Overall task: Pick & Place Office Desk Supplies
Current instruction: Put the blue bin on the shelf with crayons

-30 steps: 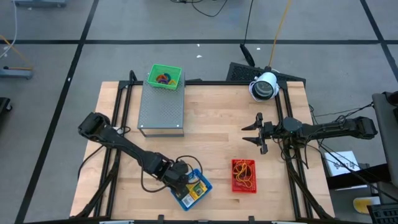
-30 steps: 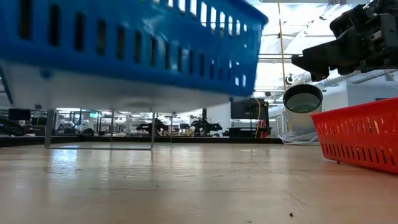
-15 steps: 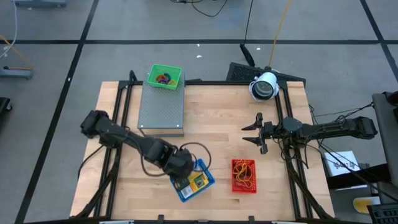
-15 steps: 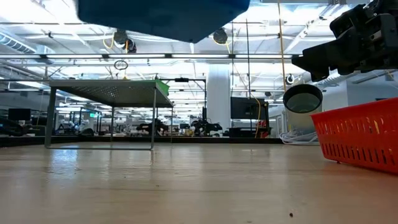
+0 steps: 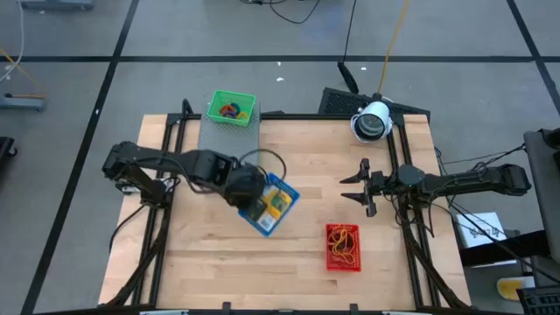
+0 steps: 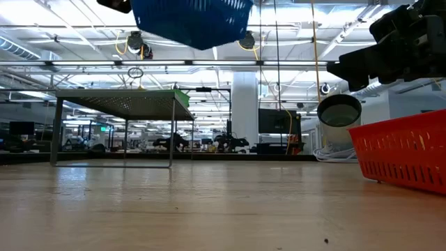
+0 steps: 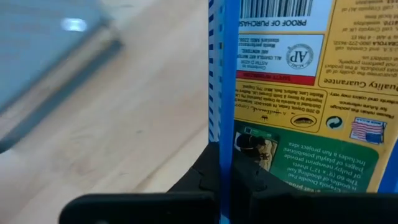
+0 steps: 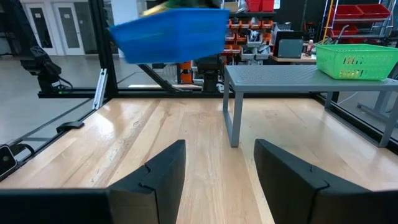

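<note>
My left gripper (image 5: 252,194) is shut on a blue slotted basket (image 5: 273,203) and carries it in the air above the table's middle, near the grey perforated stand (image 5: 227,153). The basket holds yellow-orange packets (image 7: 298,68). In the low view the blue basket (image 6: 191,17) hangs high above the wood. A red basket (image 5: 343,247) with rubber-band loops stands on the table near the near edge. A green basket (image 5: 231,108) with coloured loops sits on the stand's far end. My right gripper (image 5: 354,186) waits open at the right side, touching nothing. My left gripper (image 7: 225,168) pinches the blue basket's side wall (image 7: 224,118) at its rim. One finger (image 7: 202,177) is outside the wall and one finger (image 7: 252,180) inside, beside a packet. The basket is lifted clear of the table and tilted.
The grey stand (image 8: 298,78) on its legs takes up the far left of the table. A white round device (image 5: 372,121) sits at the far right corner. Bare wood (image 5: 306,157) lies between the stand and my right arm. Black rails run along the table's edges.
My left gripper has carried the blue basket from just above the table's near edge upward and toward the far edge, closer to the grey stand. The basket has risen much higher and turned about somewhat. My right arm has kept still.
</note>
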Tool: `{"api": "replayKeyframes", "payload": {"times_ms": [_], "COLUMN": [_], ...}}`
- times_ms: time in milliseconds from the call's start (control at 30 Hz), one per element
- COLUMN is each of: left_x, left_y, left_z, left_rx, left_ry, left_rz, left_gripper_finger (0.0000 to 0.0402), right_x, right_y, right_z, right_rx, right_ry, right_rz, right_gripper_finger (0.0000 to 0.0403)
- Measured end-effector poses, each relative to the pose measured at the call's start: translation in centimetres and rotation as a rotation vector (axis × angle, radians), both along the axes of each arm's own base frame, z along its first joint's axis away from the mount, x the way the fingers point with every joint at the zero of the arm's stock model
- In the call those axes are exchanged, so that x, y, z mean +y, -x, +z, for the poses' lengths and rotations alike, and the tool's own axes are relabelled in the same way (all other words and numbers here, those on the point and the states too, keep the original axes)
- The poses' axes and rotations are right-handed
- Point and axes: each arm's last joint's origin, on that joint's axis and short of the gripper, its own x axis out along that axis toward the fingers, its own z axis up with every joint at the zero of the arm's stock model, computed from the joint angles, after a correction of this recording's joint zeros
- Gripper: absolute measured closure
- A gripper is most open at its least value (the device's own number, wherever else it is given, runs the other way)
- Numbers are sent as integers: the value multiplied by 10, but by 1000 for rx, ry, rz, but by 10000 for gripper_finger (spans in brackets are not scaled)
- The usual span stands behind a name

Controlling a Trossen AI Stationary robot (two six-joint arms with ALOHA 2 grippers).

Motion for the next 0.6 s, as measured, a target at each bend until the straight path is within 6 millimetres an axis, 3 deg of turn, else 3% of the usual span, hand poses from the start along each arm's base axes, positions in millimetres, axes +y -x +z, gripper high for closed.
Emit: {"api": "replayKeyframes", "payload": {"times_ms": [300,600], "left_x": [39,74], "left_y": [20,54], "left_z": [12,29], "left_rx": [56,102], "left_ry": [-14,-22], "left_rz": [235,378], "left_gripper_finger": [397,398], "right_x": [0,0], "right_y": [0,0], "right_z": [0,0], "right_rx": [0,0], "right_ry": [0,0], "right_rz": [0,0], "right_gripper_finger": [222,222]}}
